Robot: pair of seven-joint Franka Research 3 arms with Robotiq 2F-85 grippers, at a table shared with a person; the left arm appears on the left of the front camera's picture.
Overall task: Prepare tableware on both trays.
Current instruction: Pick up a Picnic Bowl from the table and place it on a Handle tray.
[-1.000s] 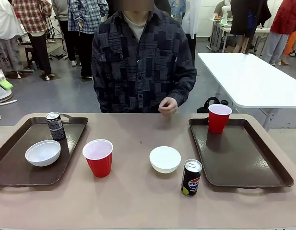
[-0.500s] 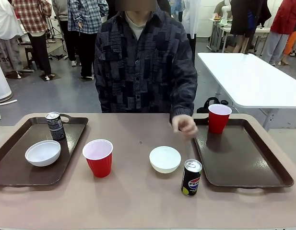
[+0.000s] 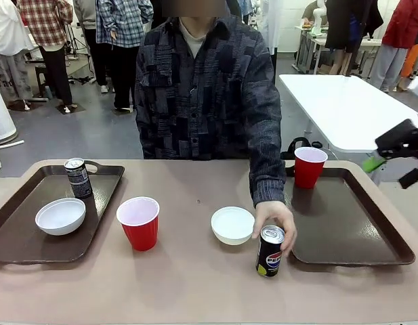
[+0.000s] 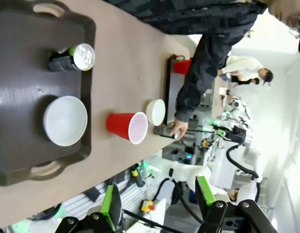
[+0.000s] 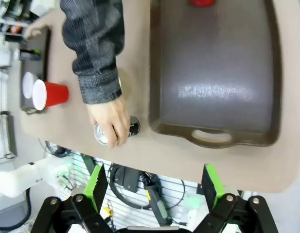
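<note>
On the left tray [image 3: 32,247] stand a slim black can [image 3: 78,177] and a white bowl [image 3: 60,216]. A red cup [image 3: 138,223], a second white bowl [image 3: 232,225] and the Pepsi can [image 3: 270,251] stand on the table between the trays. The person's hand [image 3: 276,220] grips the Pepsi can's top. The right tray [image 3: 344,223] holds a red cup [image 3: 309,166] at its far corner. My right gripper [image 3: 391,169] hovers open beyond that tray's right rim. High above the table, my left gripper [image 4: 157,199] is open with nothing between its fingers.
The person stands at the far side, sleeve [image 3: 266,156] reaching over the table's middle. A white table [image 3: 351,112] is behind on the right. From above, the right tray [image 5: 218,73] is mostly bare, and the hand [image 5: 111,119] is just off its left rim.
The person's hand came from waist height, crossed the table and closed on the Pepsi can. My right gripper has entered the front view at the right edge.
</note>
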